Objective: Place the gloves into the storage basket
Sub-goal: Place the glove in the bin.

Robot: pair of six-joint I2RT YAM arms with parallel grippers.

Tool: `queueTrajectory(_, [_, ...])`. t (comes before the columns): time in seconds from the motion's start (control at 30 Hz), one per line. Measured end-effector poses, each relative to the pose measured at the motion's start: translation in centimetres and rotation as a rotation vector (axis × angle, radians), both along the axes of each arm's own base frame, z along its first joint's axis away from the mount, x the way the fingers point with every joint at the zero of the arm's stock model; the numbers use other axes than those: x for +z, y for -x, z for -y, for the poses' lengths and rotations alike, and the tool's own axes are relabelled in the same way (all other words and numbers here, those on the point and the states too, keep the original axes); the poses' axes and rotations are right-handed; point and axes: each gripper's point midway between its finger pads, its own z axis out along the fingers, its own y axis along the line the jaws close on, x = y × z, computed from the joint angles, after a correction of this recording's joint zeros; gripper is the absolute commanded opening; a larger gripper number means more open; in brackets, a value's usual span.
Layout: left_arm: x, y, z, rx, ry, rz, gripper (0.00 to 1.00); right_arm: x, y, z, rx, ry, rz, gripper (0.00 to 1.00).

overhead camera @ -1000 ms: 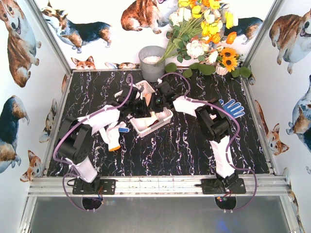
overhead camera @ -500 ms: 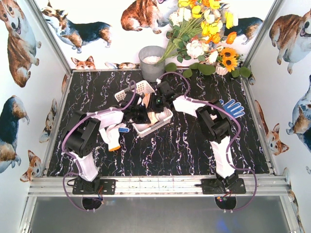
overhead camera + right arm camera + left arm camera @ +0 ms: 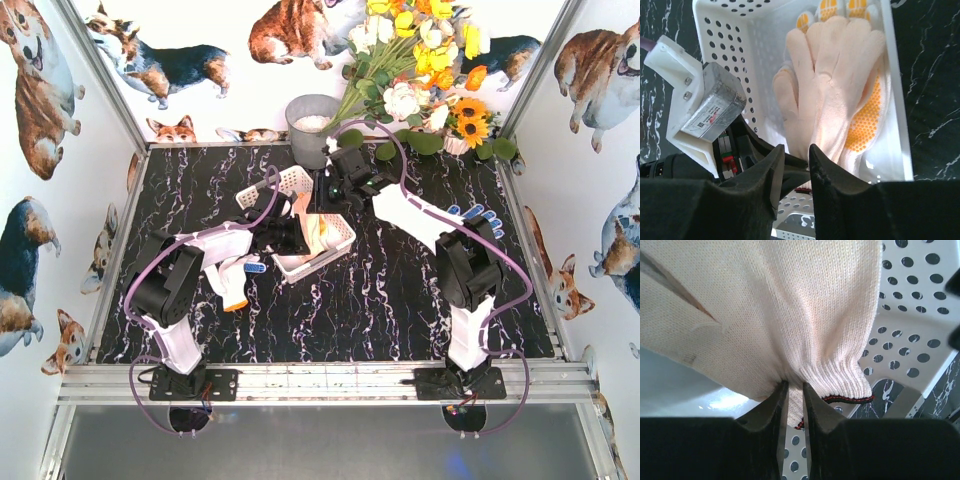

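Note:
The white storage basket (image 3: 290, 182) stands mid-table, its wall (image 3: 895, 100) framing the gloves inside. A plain white glove (image 3: 835, 85) lies in it on top of an orange-dotted glove (image 3: 865, 122). My left gripper (image 3: 795, 387) is shut on the red-trimmed cuff of the white glove (image 3: 790, 305), low inside the basket (image 3: 910, 340). In the top view it sits at the basket's left side (image 3: 293, 237). My right gripper (image 3: 796, 150) hovers above the basket, jaws apart and empty, near its far end (image 3: 325, 197). Another glove (image 3: 232, 285) lies under the left arm. A blue-dotted glove (image 3: 478, 218) lies at the right.
A grey metal bucket (image 3: 312, 128) stands just behind the basket. A bunch of artificial flowers (image 3: 420, 80) fills the back right corner. Printed walls enclose the black marble table (image 3: 370, 300) on three sides.
My right gripper has opened and lifted back off the gloves in the basket, its arm stretching out. The left gripper stays shut on the cuff in the basket.

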Motion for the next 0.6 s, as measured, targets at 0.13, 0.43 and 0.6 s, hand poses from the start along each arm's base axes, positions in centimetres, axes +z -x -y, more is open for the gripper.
queueTrajectory(0.13, [0.1, 0.0, 0.0, 0.000, 0.001, 0.002, 0.14, -0.5, 0.9, -0.4, 0.026, -0.005, -0.035, 0.19])
queueTrajectory(0.43, [0.2, 0.0, 0.1, -0.003, 0.005, 0.003, 0.16, -5.2, 2.0, -0.6, 0.033, 0.057, -0.142, 0.15])
queueTrajectory(0.6, [0.7, 0.0, 0.1, -0.005, 0.012, 0.012, 0.17, -8.9, 2.3, 0.6, -0.005, 0.132, -0.218, 0.15])
